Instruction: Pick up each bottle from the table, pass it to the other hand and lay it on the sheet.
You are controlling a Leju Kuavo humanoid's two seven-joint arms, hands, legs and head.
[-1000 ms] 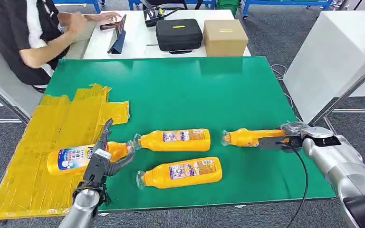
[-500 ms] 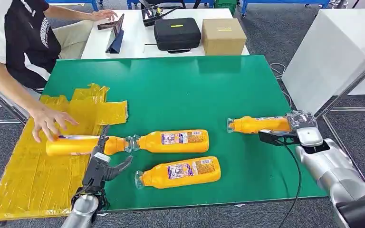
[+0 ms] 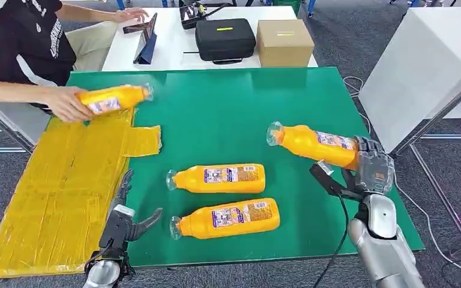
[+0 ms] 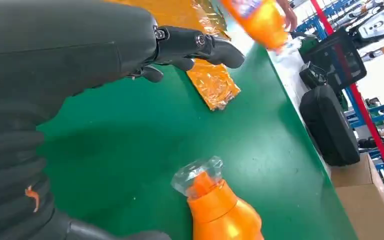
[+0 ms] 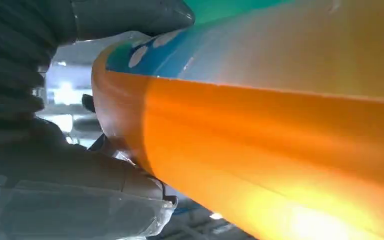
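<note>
Bottle (image 3: 319, 144) in my right hand (image 3: 369, 174) is lifted off the green table (image 3: 246, 114), gripped at its base, its long axis pointing cap-first away from that hand toward the yellow sheet (image 3: 48, 186). My left hand (image 3: 123, 225) hangs near the sheet's table-side edge with fingers spread and nothing in them, well apart from the held bottle, so I judge the handover needs both hands to meet between them. Two more bottles (image 3: 216, 178) lie on the table beside the sheet, and a person's hand (image 3: 66, 103) holds another bottle (image 3: 111, 98) over the sheet's far end.
</note>
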